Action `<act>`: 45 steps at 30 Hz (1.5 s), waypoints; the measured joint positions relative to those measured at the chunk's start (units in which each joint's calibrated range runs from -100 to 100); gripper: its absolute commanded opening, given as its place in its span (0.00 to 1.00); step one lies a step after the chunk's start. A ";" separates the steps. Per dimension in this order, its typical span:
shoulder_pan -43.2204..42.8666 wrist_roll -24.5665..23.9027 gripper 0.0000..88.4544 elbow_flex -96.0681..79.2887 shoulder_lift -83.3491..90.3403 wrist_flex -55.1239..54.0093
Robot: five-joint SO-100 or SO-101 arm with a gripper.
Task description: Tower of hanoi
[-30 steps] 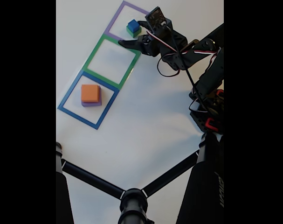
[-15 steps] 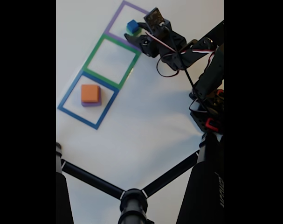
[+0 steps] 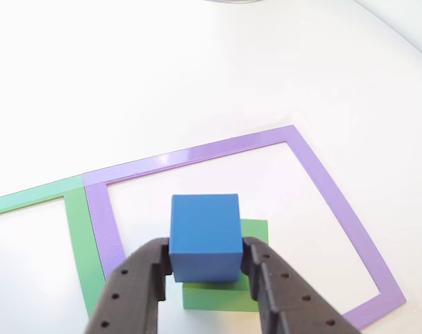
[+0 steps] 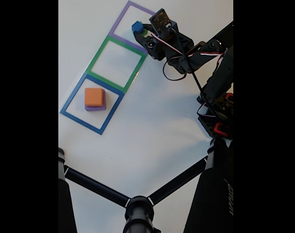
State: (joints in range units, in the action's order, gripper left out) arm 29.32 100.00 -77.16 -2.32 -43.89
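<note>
Your gripper point(image 3: 205, 275) has closed since a second ago: then its jaws stood apart beside the stack, and now they are clamped on the two sides of the blue cube point(image 3: 204, 236). In the other view the cube looks lifted a little off the green block point(image 3: 224, 289), whose top shows below and at the cube's 4 o'clock; whether they still touch you cannot tell for sure. In the fixed view the cube point(image 4: 137, 26) has shifted toward 11 o'clock from where it sat.

That suggests the smallest piece is being picked, and you now have it in hand.

Both blocks lie inside the purple outline point(image 3: 315, 167). The green outline point(image 4: 116, 62) at its 7 o'clock holds nothing. Beyond that, the blue outline point(image 4: 91, 103) holds the orange block point(image 4: 94, 96) stacked on the purple block point(image 4: 95, 108).

Nothing stands between the blocks in the two end outlines. Mind the green block as you lift: a low drag could nudge it. The black tripod legs point(image 4: 96, 186) sit well apart at 6 o'clock.
</note>
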 measured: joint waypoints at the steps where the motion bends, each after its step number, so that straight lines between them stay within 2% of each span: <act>1: 0.00 0.00 0.02 0.00 0.25 0.48; 5: -1.05 -0.18 0.02 0.00 6.84 7.82; 11: -1.99 0.00 0.02 2.21 24.57 29.50; 19: -3.51 0.00 0.02 16.91 43.31 71.34; 26: -3.63 0.00 0.02 42.67 47.62 112.54; 30: -6.79 0.00 0.01 55.25 48.21 129.95; 36: -11.94 -0.18 0.01 64.28 49.05 139.54; 45: -19.08 0.00 0.02 64.01 51.75 141.96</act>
State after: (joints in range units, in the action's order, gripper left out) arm 10.24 100.00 -13.15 49.43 98.07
